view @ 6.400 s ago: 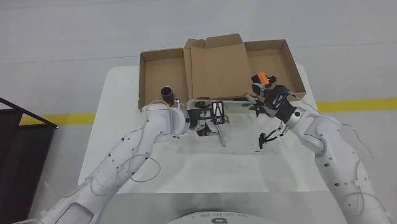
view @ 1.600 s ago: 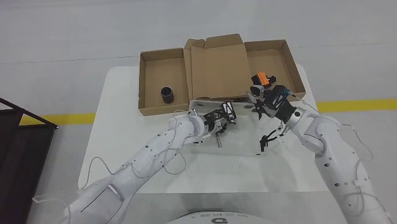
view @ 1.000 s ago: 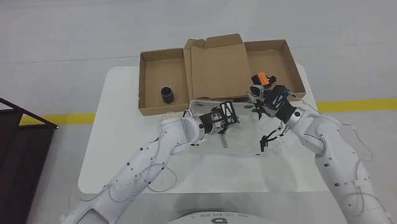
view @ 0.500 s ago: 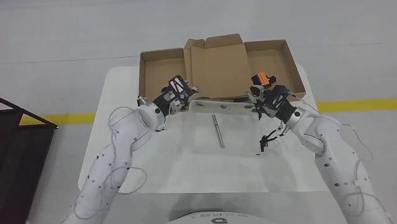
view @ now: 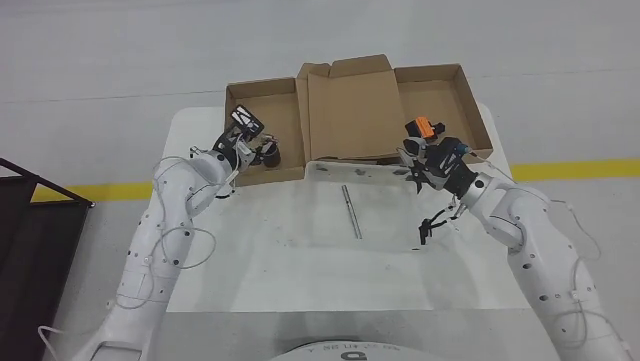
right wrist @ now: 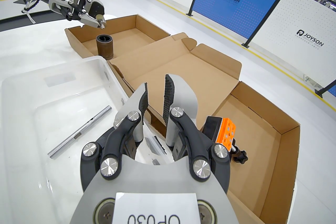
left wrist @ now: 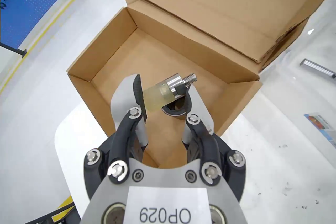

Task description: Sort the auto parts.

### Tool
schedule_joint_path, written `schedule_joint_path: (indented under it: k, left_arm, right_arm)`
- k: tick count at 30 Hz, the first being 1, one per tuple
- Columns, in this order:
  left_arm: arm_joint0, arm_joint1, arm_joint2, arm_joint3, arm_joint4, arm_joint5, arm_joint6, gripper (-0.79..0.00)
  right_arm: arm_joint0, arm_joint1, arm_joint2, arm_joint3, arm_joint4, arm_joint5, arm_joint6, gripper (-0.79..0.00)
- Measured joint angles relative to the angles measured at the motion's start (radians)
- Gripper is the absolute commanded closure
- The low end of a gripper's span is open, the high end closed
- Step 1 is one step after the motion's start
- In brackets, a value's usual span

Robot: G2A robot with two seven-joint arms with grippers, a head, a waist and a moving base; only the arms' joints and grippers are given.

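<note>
While left gripper [left wrist: 164,85] clamps pale plastic cylinder with silver screw tip [left wrist: 157,96] crosswise between jaws, right gripper [right wrist: 156,82] slightly open.

Bright, even overhead light. The white tabletop [view: 260,261] looks nearly washed out toward 7 o'clock in the top view, with soft, faint shadows. Wrist views bow straight lines near their edges.

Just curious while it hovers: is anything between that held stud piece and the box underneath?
Yes: a dark sleeve stands upright in the box, seemingly right beneath the stud piece gripped by the left end effector.
</note>
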Motion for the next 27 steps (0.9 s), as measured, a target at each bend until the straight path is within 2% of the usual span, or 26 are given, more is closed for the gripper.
schedule_joint_path:
  k: [2, 3, 20, 21, 23, 27]
  left_arm:
    - [-0.003, 0.0, 0.004, -0.003, -0.002, -0.001, -0.004, -0.785]
    - [-0.002, 0.0, 0.004, -0.004, -0.001, -0.001, -0.004, -0.785]
    - [-0.002, 0.0, 0.004, -0.004, -0.001, -0.001, -0.004, -0.785]
    - [-0.002, 0.0, 0.004, -0.004, -0.001, -0.001, -0.004, -0.785]
    - [-0.002, 0.0, 0.004, -0.004, -0.001, -0.001, -0.004, -0.785]
    - [-0.002, 0.0, 0.004, -0.004, -0.001, -0.001, -0.004, -0.785]
  right_arm:
    - [0.0, 0.0, 0.0, 0.0, 0.0, 0.0, 0.0, -0.209]
    - [0.0, 0.0, 0.0, 0.0, 0.0, 0.0, 0.0, -0.262]
    - [0.0, 0.0, 0.0, 0.0, 0.0, 0.0, 0.0, -0.262]
    - [0.0, 0.0, 0.0, 0.0, 0.0, 0.0, 0.0, -0.785]
    - [0.0, 0.0, -0.003, -0.002, 0.003, -0.003, -0.001, -0.785]
    - [0.027, -0.003, -0.058, -0.034, 0.092, -0.106, 0.064, -0.785]
